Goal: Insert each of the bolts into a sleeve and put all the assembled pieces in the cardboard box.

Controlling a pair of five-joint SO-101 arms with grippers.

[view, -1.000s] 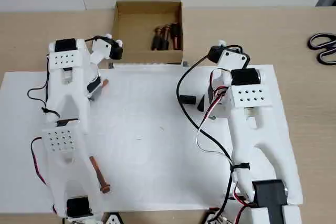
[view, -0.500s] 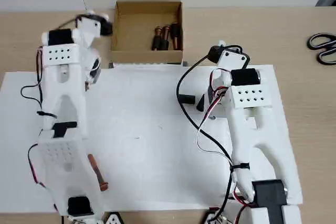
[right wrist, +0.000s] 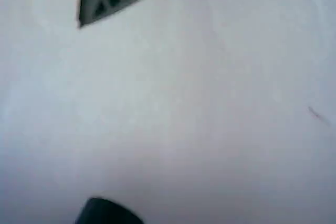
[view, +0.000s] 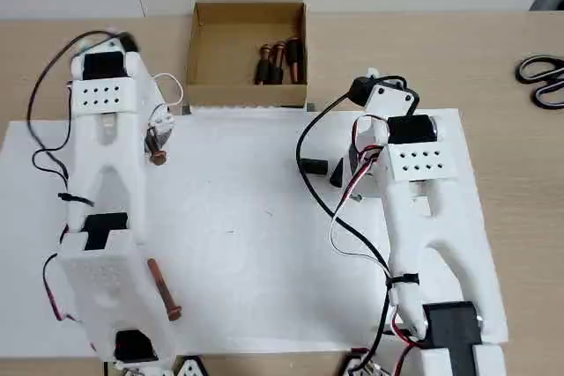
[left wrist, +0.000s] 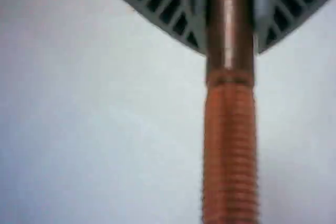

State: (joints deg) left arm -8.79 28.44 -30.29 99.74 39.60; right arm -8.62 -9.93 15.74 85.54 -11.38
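Note:
My left gripper is shut on a copper bolt at the far left of the white sheet. In the left wrist view the bolt is clamped between both jaws, threaded end sticking out over the sheet. A second copper bolt lies loose near the sheet's front left, beside the left arm's base. A black sleeve lies on the sheet just left of my right gripper, which is open and low over the sheet. The sleeve also shows in the right wrist view. The cardboard box holds several assembled pieces.
The box stands on the wooden table just beyond the sheet's far edge. Scissors lie at the far right of the table. Cables trail from the right arm over the sheet.
The left arm stretched toward the far left and its wrist turned, keeping hold of the bolt, which now hangs by the arm's side. The right arm has not moved.

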